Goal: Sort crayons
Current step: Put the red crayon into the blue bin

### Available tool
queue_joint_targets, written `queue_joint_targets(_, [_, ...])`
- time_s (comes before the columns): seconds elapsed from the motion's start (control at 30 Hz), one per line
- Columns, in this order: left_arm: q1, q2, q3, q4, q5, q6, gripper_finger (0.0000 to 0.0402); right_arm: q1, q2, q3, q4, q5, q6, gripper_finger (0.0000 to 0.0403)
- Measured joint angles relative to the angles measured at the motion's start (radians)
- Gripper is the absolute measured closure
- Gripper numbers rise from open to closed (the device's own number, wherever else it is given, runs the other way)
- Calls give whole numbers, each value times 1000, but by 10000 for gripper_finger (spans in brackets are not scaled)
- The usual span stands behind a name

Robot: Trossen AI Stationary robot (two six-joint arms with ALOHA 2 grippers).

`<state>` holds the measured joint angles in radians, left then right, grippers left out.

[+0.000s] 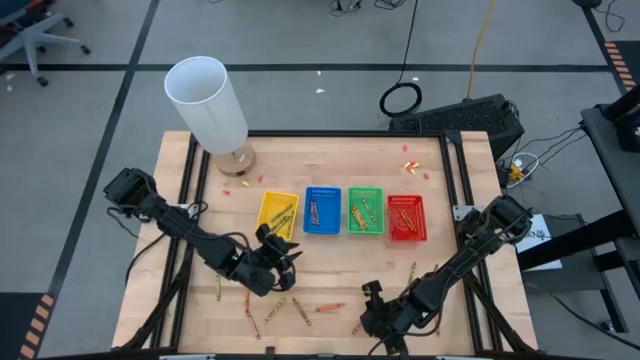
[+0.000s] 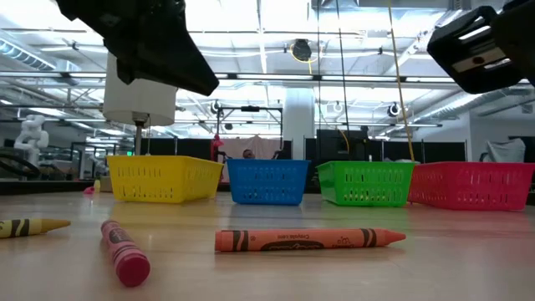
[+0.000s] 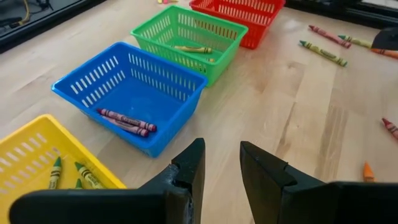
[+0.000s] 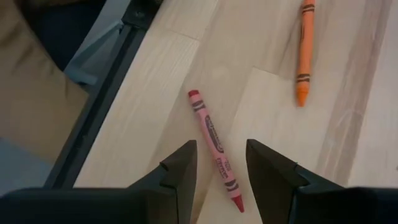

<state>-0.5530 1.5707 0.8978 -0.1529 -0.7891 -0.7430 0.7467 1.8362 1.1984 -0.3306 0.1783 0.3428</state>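
Four trays stand in a row mid-table: yellow (image 1: 278,212), blue (image 1: 322,210), green (image 1: 365,210), red (image 1: 406,217), each with crayons inside. Several loose crayons lie on the wood near the table's front edge, among them an orange one (image 2: 309,240) and a red one (image 4: 214,149). My left gripper (image 3: 222,152) hangs open just in front of the yellow tray (image 3: 37,155), with nothing between its fingers. My right gripper (image 4: 221,152) is open near the front edge, pointing down; its fingers stand above the red crayon, one on either side, apart from it.
A white cylinder on a round wooden foot (image 1: 208,100) stands at the back left. Small pink scraps (image 1: 410,165) lie behind the trays. The table's black frame rail (image 4: 106,99) runs close beside the red crayon. An orange crayon (image 4: 303,53) lies beyond it.
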Motion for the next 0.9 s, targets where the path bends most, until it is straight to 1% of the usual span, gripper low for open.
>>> queue_joint_targets(0.17, [4,0,0,15,5,0,301,0,10,0,2,2,-23,277])
queue_joint_targets(0.27, [4,0,0,14,7,2,301,-1,43,0,9,-4,-45,277])
queue_joint_targets(0.33, [4,0,0,14,7,18,301,-8,72,0,12,-26,-53,277])
queue_joint_targets(0.47, [4,0,0,14,10,19,301,-20,103,1,9,-29,-60,278])
queue_joint_targets(0.53, [4,0,0,14,11,19,301,-24,113,3,9,-26,-64,285])
queue_joint_targets(0.67, [4,0,0,16,11,19,301,-31,120,3,4,-29,-64,321])
queue_joint_targets(0.83, [4,0,0,16,11,18,301,-33,119,3,3,-26,-75,387])
queue_joint_targets(0.9, [4,0,0,16,11,18,301,-33,118,3,5,-26,-71,396])
